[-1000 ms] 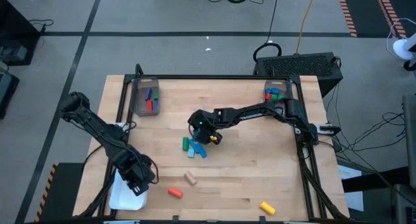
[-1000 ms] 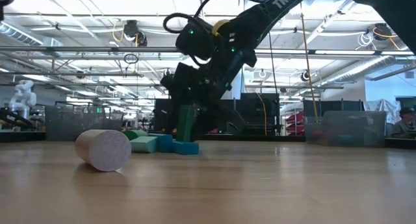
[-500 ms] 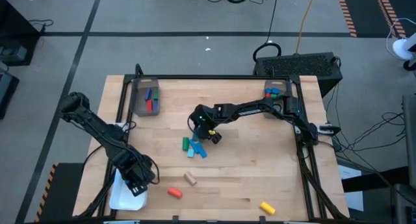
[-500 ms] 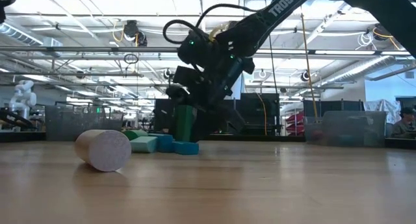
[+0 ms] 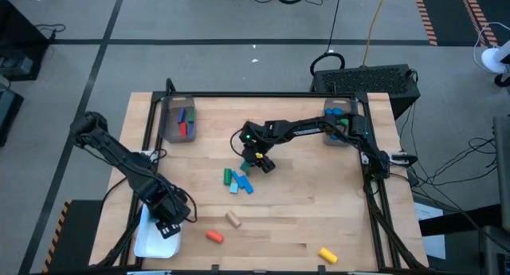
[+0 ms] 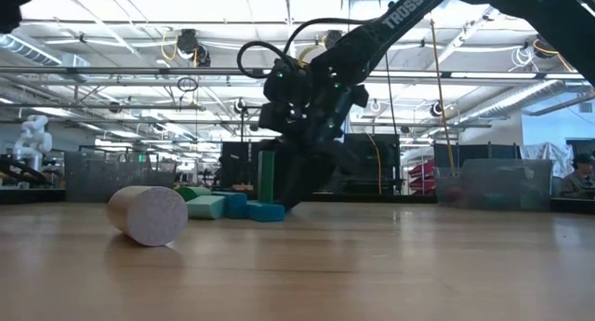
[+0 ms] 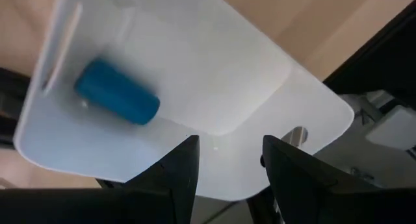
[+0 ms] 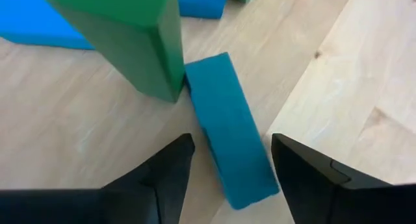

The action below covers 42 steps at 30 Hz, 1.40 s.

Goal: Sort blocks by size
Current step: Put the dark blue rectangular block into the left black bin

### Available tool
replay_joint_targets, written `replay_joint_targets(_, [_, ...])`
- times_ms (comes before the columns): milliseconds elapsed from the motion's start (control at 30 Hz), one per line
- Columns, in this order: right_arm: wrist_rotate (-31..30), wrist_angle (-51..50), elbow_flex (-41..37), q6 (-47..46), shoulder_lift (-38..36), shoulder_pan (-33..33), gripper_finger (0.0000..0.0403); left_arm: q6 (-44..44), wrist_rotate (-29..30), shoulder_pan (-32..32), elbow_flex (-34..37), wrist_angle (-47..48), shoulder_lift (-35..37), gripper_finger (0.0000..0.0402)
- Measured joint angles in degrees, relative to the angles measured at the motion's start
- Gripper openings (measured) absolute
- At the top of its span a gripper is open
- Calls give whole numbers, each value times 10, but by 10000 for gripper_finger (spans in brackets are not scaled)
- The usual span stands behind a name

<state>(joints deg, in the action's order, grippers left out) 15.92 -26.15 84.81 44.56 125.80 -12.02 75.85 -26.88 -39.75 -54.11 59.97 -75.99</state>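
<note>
Right hand (image 5: 264, 161) is down at the bench with fingers parted around a flat teal bar at the far side of a cluster of blocks (image 5: 237, 180) at mid-bench, an upright green bar (image 6: 267, 176) just beside it. Left hand (image 7: 227, 169), fingers apart and holding nothing, hangs above a white tray (image 7: 260, 87) containing one blue cylinder (image 7: 117, 101) toward the far end. On the pale wooden bench (image 5: 303, 211) lie a tan cylinder (image 6: 147, 215), an orange block (image 5: 213, 236) and a yellow block (image 5: 327, 254). Two clear bins (image 5: 178, 120) sit at the far corners; ceiling lights line the workshop behind.
</note>
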Motion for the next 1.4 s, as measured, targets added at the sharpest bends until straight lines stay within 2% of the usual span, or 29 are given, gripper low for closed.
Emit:
replay_joint_targets(133, [-1,-6,-1,-9,0,0,176,-12,44,5,0,1,17,170])
replay_joint_targets(433, [-4,-17,-2,-36,0,0,81,-17,166,5,-1,1,75,127])
replay_joint_targets(667, [-12,-28,-5,-70,-28,0,80,-35,298,5,-1,-2,97,123])
replay_joint_targets(967, [-19,-42,-4,-110,-110,1,80,-169,497,31,-1,-48,96,122])
replay_joint_targets(1100, [-19,-92,-5,-111,-135,0,80,-209,568,42,-1,-59,96,122])
replay_joint_targets(1267, [-44,-163,-4,-123,-165,1,80,-222,632,49,0,-56,96,122])
replay_joint_targets(1400, [-65,-235,-4,-125,-186,0,80,-249,638,50,1,-56,91,122])
